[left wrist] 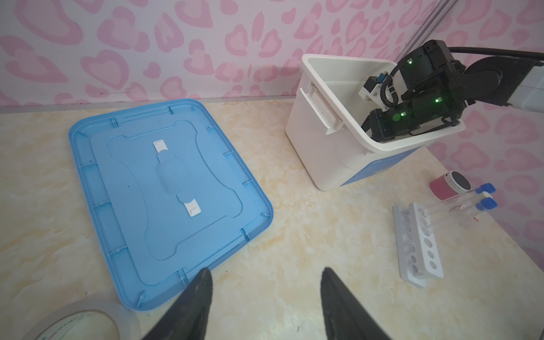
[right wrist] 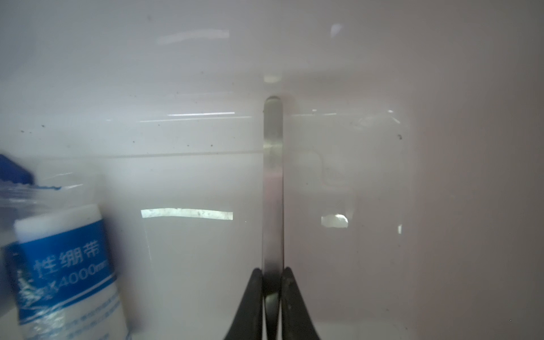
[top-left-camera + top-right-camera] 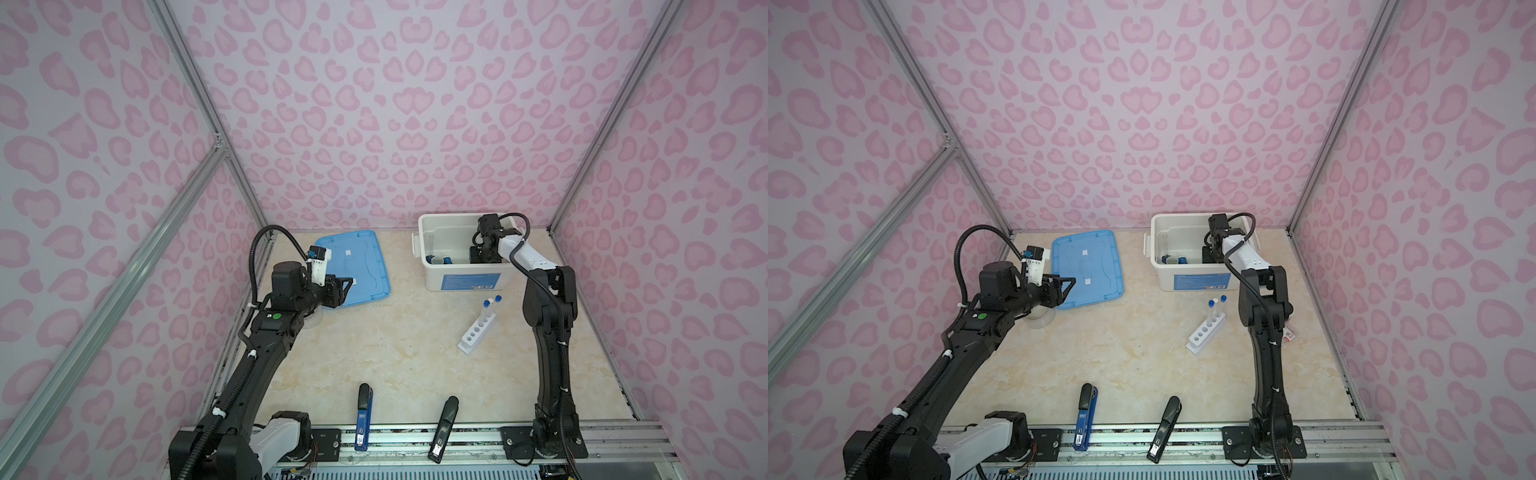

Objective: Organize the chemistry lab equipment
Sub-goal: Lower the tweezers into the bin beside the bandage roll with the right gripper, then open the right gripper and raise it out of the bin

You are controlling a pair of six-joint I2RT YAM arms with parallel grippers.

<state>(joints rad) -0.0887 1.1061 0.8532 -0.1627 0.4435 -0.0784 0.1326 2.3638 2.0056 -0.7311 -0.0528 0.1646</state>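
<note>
Two pincers logged. Right pincer (image 2: 272,275): down inside the white bin (image 3: 465,278) at the far right corner of the table (image 3: 374,345), clamped on the metal tweezers (image 2: 273,176), which point toward the bin wall. White-and-blue bandage roll is in the same bin, beside the tweezers, not touching. Left pincer (image 1: 266,272): jaws apart, empty, by the near edge of the blue lid (image 1: 164,191), far left. White holed rack (image 3: 476,332) holding three capped test tubes (image 3: 487,311) stands near the bin, toward the right edge.
</note>
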